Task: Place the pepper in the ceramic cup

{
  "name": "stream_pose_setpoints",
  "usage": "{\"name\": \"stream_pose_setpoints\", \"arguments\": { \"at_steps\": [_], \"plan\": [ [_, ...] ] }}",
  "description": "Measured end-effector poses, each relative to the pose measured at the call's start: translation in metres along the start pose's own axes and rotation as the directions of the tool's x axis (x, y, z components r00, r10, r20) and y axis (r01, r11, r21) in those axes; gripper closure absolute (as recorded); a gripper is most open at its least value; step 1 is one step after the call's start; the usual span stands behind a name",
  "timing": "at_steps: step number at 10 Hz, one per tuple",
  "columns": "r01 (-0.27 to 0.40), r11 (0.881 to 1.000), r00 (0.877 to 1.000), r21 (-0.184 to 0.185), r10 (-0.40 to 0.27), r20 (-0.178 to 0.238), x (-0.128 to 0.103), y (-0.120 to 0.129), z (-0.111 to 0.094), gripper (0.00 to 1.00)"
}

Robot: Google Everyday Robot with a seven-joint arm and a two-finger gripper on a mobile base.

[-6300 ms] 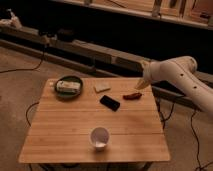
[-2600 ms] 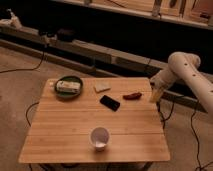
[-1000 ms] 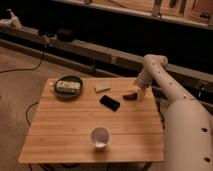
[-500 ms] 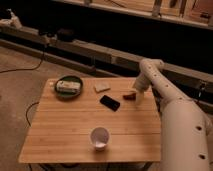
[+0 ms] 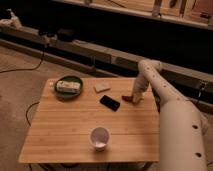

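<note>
The red pepper (image 5: 128, 98) lies on the wooden table (image 5: 65, 130) toward its far right, just right of the black phone. My gripper (image 5: 135, 98) is down at the pepper's right end, touching or just over it. The arm reaches in from the lower right and bends over the table's right edge. The white ceramic cup (image 5: 99, 138) stands upright near the table's front edge, well apart from the gripper and in front-left of it.
A flat black phone (image 5: 109, 103) lies mid-table. A pale rectangular object (image 5: 102, 88) lies behind it. A dark green dish (image 5: 68, 85) with something pale in it sits at the far left. A dark ledge and cables run behind the table.
The arm has lowered, so the gripper has come down from high above onto the pepper. Nothing on the table has moved.
</note>
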Motion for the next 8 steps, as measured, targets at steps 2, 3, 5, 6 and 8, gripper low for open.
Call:
{"name": "stream_pose_setpoints", "arguments": {
  "at_steps": [2, 3, 5, 6, 8],
  "plan": [
    [0.043, 0.998, 0.999, 0.055, -0.044, 0.006, -0.014, -0.006, -0.022, 0.96],
    [0.082, 0.991, 0.996, 0.107, -0.084, 0.006, -0.026, -0.009, -0.046, 0.97],
    [0.217, 0.948, 0.975, 0.233, -0.221, -0.007, -0.069, 0.007, -0.109, 0.97],
    [0.276, 0.923, 0.959, 0.267, -0.283, -0.014, -0.087, 0.024, -0.130, 0.97],
    [0.417, 0.856, 0.903, 0.305, -0.427, -0.034, -0.128, 0.074, -0.162, 0.97]
  ]
}}
